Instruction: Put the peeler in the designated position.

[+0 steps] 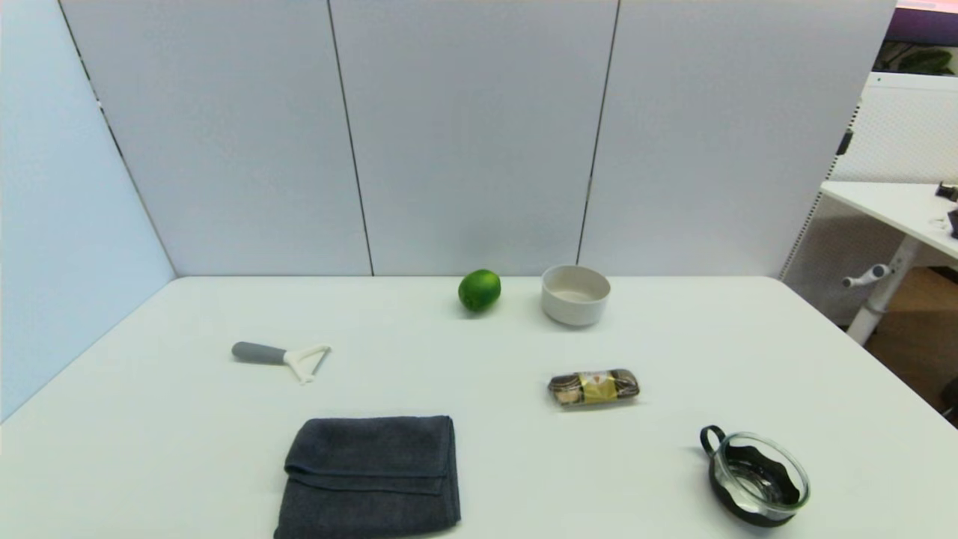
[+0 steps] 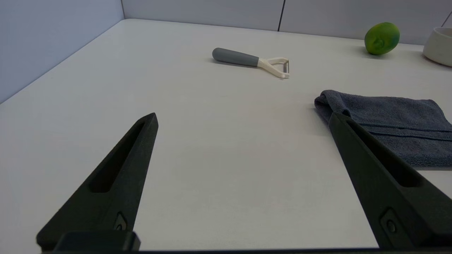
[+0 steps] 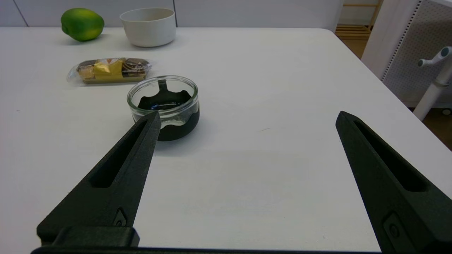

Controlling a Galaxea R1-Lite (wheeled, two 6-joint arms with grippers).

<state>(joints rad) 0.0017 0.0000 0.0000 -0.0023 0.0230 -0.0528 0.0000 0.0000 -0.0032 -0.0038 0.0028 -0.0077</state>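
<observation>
On the white table (image 1: 187, 419), the peeler (image 2: 249, 62) lies well beyond the left claw (image 2: 243, 118), spread wide.

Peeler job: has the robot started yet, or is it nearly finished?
Nothing looks done yet. The peeler lies flat on the white table, left of centre, beyond the grey towel, untouched. Nothing is in hand: the left gripper and right gripper hang low over the table with jaws open and empty, neither near the peeler. Still left: reach it, grasp it, and set it on its spot.
</observation>
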